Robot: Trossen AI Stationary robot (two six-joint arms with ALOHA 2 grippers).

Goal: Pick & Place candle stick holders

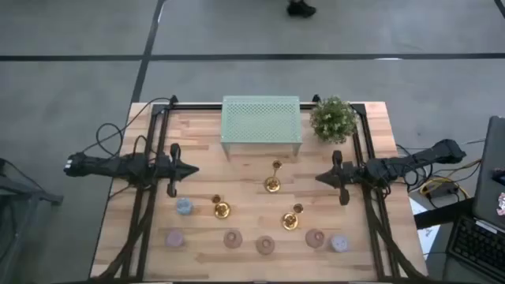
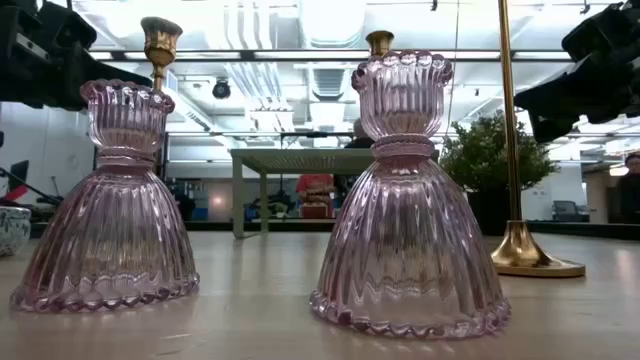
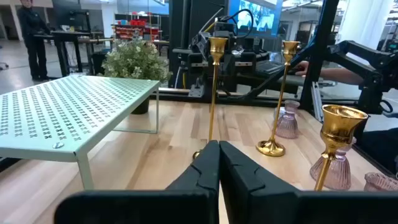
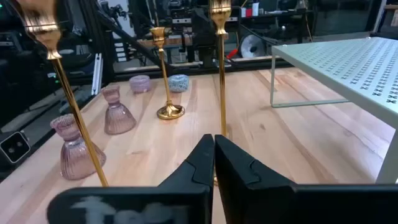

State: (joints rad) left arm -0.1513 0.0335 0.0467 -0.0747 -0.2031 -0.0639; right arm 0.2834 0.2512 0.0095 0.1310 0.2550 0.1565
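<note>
On the table's middle stand three gold candle stick holders [image 1: 272,184], upright, in front of the green mesh shelf [image 1: 261,122]. Left gripper [image 1: 192,168] and right gripper [image 1: 320,178] wait at either side, fingers together, empty. Picking not yet begun; next move calls for opening and reaching a stem.

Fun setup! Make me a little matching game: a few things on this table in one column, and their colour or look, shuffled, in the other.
Things:
1. candle stick holders
2. perforated shelf
3. potted plant
4. ribbed glass holders

Looks:
A. pale mint green
B. see-through pink
C. shiny gold
D. leafy green

Pairs: 1-C, 2-A, 3-D, 4-B
</note>
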